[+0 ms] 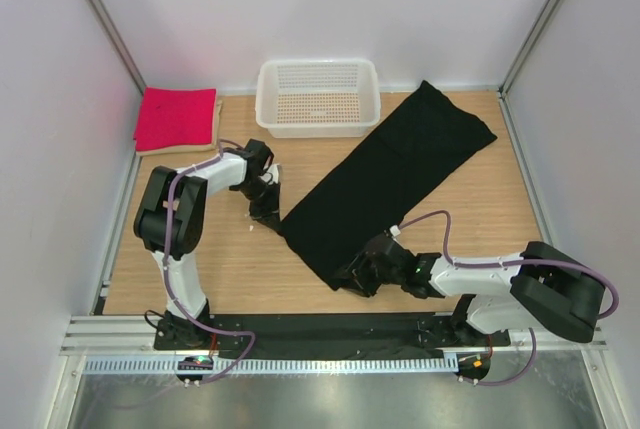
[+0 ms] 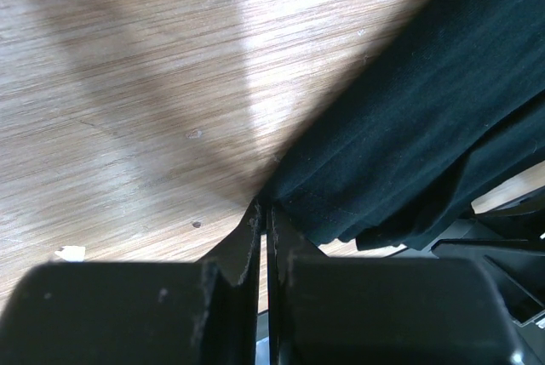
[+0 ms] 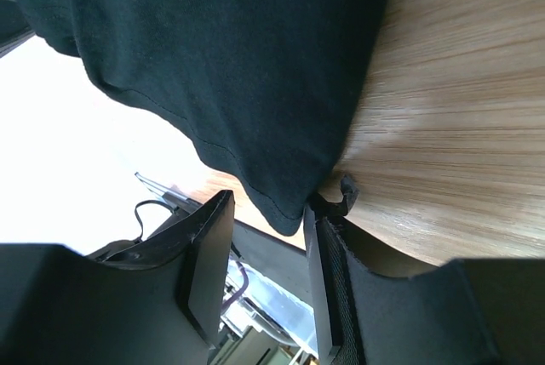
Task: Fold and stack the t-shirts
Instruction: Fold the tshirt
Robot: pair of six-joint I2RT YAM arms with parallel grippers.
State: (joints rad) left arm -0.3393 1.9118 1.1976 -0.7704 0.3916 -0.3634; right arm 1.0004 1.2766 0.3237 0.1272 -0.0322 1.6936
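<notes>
- While the black t-shirt (image 1: 390, 174) lies diagonally across the desk (image 1: 230, 259), the left fingers (image 2: 238, 254) sit shut at its hem.
- Half-open, the right fingers (image 3: 209, 254) straddle its near corner.
- Soft, limp cloth, probably best pinched at corners.

Overhead camera looks straight down; close wrist cameras both face the black t-shirt (image 1: 390, 174).

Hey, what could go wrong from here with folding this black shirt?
The left fingers are shut right at the edge of the black shirt; they may hold little or no cloth, so that corner could slip. The right fingers stand apart around the other near corner's hem; lifting before they close would leave it behind.
</notes>
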